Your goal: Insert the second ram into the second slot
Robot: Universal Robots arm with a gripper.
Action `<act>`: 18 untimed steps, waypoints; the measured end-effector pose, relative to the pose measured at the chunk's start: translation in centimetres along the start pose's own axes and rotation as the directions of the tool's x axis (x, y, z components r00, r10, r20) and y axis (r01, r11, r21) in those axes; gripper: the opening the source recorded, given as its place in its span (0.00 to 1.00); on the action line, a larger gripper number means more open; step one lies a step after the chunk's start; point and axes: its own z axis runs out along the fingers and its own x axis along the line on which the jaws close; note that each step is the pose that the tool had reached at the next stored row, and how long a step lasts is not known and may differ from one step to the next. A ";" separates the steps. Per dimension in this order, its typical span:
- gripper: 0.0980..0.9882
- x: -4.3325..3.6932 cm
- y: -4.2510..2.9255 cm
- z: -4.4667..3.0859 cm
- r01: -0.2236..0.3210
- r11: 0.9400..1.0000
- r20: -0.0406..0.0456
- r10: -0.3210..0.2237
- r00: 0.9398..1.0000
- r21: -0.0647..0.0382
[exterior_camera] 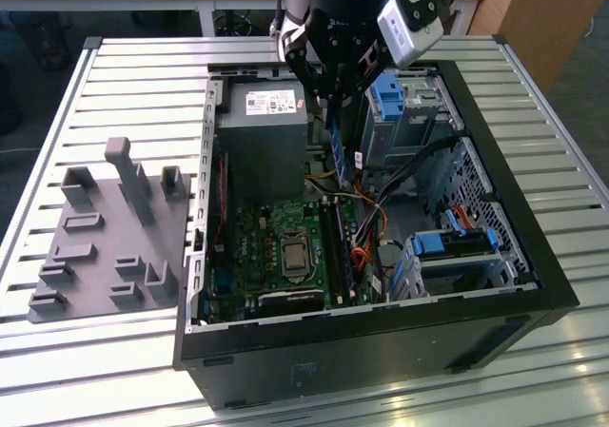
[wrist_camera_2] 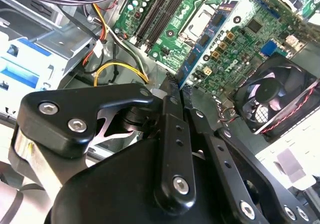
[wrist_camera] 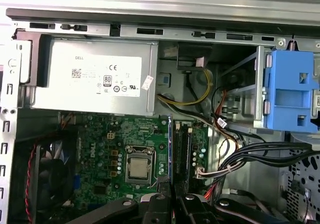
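The end effector (exterior_camera: 332, 102) is clenched on the second ram (exterior_camera: 337, 151), its fingers nearly together. The stick hangs upright above the motherboard (exterior_camera: 255, 239).

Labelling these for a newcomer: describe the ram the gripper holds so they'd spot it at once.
Find the open computer case on the slatted table. Above its green motherboard, the black gripper pinches the ram. It is a thin blue strip, unlike the boxy blue drive bracket beside it.

My gripper (wrist_camera_2: 176, 87) is matte black, its linkage bars (wrist_camera_2: 172, 149) studded with silver screws (wrist_camera_2: 181, 185); a silver camera box (exterior_camera: 411, 16) sits at three o'clock of my wrist (exterior_camera: 328, 13).
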 end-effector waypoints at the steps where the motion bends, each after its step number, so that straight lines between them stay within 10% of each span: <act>1: 0.04 0.00 0.00 0.01 -0.004 1.000 0.000 0.004 1.000 0.000; 18: 0.04 -0.01 -0.03 0.72 -0.063 0.998 0.002 0.063 0.998 0.001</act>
